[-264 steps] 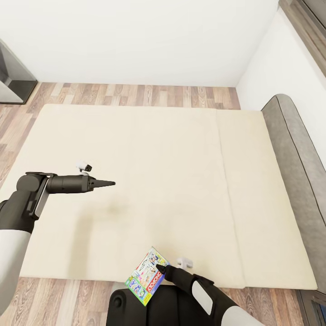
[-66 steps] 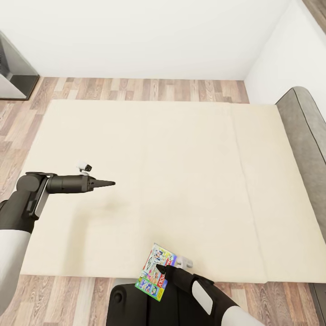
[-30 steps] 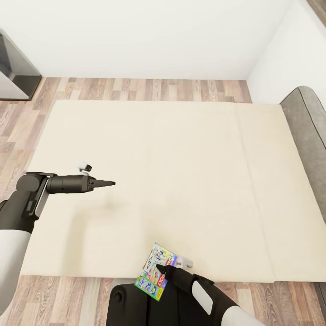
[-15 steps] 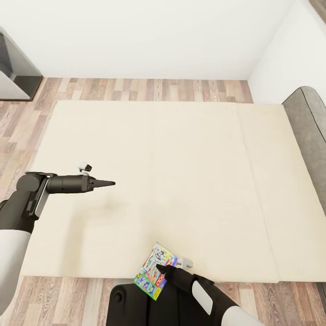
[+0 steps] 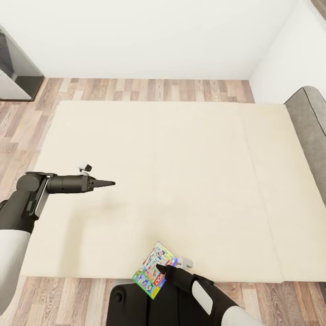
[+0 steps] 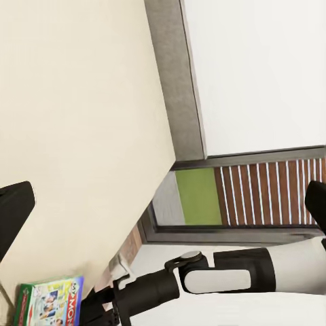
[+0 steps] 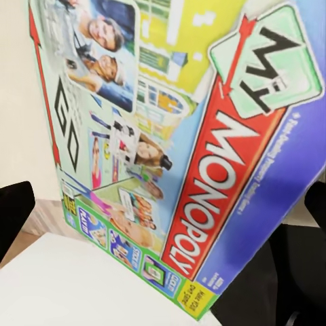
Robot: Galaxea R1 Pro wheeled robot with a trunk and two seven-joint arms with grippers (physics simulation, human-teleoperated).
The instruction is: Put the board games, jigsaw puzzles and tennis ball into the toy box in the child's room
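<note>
The right hand (image 5: 159, 270) sits at the bottom middle of the head view, and its dark fingers are wide open at a board game (image 5: 153, 270). The board game is a thin flat box with green and blue print and a red band. It is tipped up in the air, right at the near edge of the bed (image 5: 181, 149), partly over the robot's own dark base (image 5: 136, 301). In the right wrist view the board game (image 7: 176, 136) is very close. You can read the white word MONOPOLY on its red band, and there are small pictures of people on it. A dark finger (image 7: 13, 214) shows at the left edge of that picture.

The left hand (image 5: 108, 183) is at the middle left of the head view. It reaches out flat over the left side of the bed and holds nothing. Its tips look like one thin point there, but in the left wrist view one dark finger (image 6: 13, 217) is at the left edge and another is at the far right edge, so the fingers are wide apart. That same picture shows the board game (image 6: 51, 300) in the lower left corner and the white right arm (image 6: 231, 275) along the bottom.

The bed has a plain beige mattress and takes up most of the head view. Its grey headboard (image 5: 312, 122) is at the right edge. Wood floor (image 5: 136, 89) runs along the top of the bed, below the white wall (image 5: 149, 36). A dark grey piece of furniture (image 5: 16, 72) stands in the upper left corner.
</note>
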